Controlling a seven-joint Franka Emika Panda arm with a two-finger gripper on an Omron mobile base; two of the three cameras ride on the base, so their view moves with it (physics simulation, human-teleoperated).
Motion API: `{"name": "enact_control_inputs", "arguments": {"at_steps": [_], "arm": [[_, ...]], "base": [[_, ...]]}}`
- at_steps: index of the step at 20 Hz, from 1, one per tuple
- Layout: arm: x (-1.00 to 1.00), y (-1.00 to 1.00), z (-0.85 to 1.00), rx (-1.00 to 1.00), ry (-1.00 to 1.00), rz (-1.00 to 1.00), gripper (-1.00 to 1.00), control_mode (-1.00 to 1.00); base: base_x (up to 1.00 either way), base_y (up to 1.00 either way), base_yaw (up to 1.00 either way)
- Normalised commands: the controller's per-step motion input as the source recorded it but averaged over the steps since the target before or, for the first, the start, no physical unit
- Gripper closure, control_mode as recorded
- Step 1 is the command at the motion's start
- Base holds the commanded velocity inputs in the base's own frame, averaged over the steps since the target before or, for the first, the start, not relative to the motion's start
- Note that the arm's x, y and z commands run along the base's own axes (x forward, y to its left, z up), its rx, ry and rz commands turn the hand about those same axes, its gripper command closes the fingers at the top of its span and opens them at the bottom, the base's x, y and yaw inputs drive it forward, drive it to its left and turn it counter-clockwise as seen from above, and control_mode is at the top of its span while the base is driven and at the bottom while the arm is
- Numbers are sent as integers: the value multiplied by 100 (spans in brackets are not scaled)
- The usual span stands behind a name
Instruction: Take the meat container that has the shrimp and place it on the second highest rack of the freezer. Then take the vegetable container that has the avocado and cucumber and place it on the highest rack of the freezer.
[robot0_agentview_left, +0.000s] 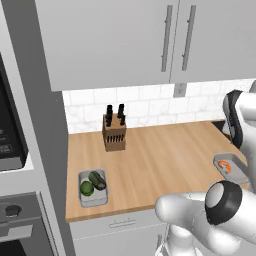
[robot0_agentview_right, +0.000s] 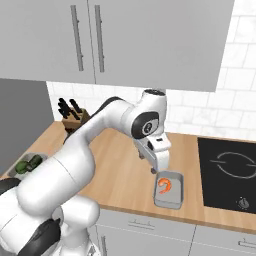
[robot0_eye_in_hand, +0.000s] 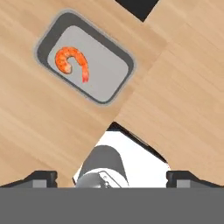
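The meat container (robot0_agentview_right: 169, 196) is a shallow grey tray near the counter's front edge, with the curled orange shrimp (robot0_agentview_right: 165, 186) in it. My gripper (robot0_agentview_right: 158, 171) hangs just above its back left corner, not touching it. In the hand view the fingertips (robot0_eye_in_hand: 43, 177) stand wide apart with nothing between them, and the meat container (robot0_eye_in_hand: 107, 76) with the shrimp (robot0_eye_in_hand: 70, 62) lies ahead at the upper left. The vegetable container (robot0_agentview_left: 93, 196) sits at the counter's front left, holding the avocado (robot0_agentview_left: 87, 188) and the cucumber (robot0_agentview_left: 98, 180). The freezer and its racks are out of view.
A knife block (robot0_agentview_left: 114, 132) stands at the back of the wooden counter (robot0_agentview_left: 160, 155). A black cooktop (robot0_agentview_right: 231, 170) lies right of the meat container. Wall cabinets (robot0_agentview_left: 125, 40) hang overhead. A black oven and microwave (robot0_agentview_left: 12, 145) fill the left side.
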Motion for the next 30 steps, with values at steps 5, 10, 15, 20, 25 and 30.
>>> {"name": "enact_control_inputs", "arguments": {"at_steps": [5,10,15,20,25,30], "arm": [[-26,-92,-54,8,14,-42,-100,-100],[0,-48,-68,5,2,-28,-100,-100],[1,-20,-65,1,-1,-19,-100,-100],[16,-5,-47,1,0,-18,-100,-100],[19,0,-41,0,0,-16,-100,-100],[19,0,-41,0,0,-12,-100,-100]], "base": [[0,0,0],[0,0,0],[0,0,0],[0,0,0],[0,0,0],[0,0,0]]}}
